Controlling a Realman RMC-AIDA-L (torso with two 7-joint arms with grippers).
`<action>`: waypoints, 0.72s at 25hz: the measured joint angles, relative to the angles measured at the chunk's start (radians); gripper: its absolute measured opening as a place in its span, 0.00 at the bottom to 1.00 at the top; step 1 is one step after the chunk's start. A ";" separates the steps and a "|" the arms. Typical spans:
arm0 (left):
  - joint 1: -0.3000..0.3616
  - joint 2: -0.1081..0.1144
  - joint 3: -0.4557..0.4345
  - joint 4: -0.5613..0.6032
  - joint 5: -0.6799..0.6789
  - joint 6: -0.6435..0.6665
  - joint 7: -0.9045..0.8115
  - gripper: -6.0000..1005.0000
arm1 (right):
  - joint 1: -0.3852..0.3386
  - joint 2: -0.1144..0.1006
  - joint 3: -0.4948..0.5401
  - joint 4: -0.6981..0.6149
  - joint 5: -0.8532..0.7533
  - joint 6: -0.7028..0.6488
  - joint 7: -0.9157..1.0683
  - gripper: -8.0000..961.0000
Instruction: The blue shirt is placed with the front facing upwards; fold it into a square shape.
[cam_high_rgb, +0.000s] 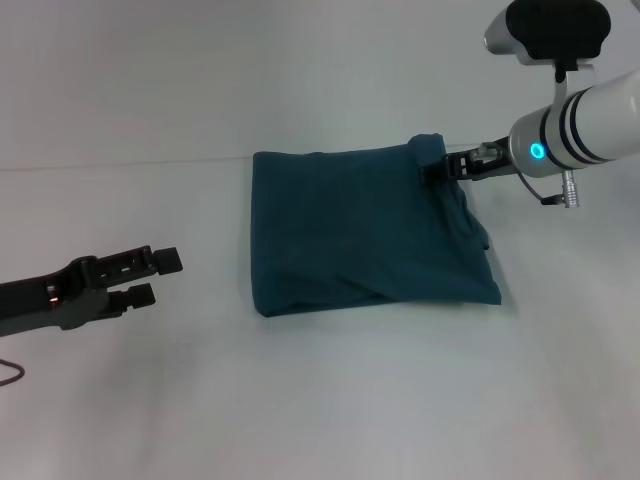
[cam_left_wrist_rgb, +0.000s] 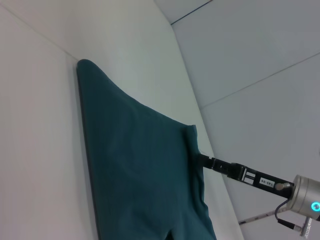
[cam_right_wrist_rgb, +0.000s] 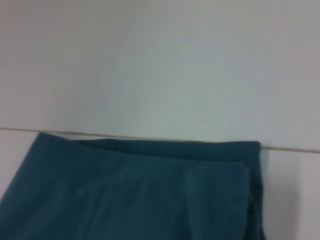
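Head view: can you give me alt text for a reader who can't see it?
A blue shirt, folded into a rough square, lies on a white table. The right gripper pinches its far right corner, which is bunched up. The left gripper hangs open over the table to the shirt's left, apart from it.

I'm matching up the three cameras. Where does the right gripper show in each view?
Head: right gripper at the shirt's far right corner.
Left wrist: at the shirt's raised corner.
Right wrist: not in view; only shirt.
Shared landmark: that raised shirt corner.
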 joint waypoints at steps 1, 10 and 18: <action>-0.001 0.000 0.001 -0.003 0.000 -0.003 0.000 0.94 | 0.000 0.001 0.000 -0.002 -0.012 0.002 0.005 0.81; -0.006 0.000 0.004 -0.010 0.000 -0.018 0.002 0.94 | 0.009 0.010 0.000 -0.002 -0.042 0.027 0.005 0.69; -0.018 0.001 0.004 -0.037 0.000 -0.035 0.012 0.94 | 0.000 0.020 0.000 0.012 -0.046 0.065 -0.001 0.29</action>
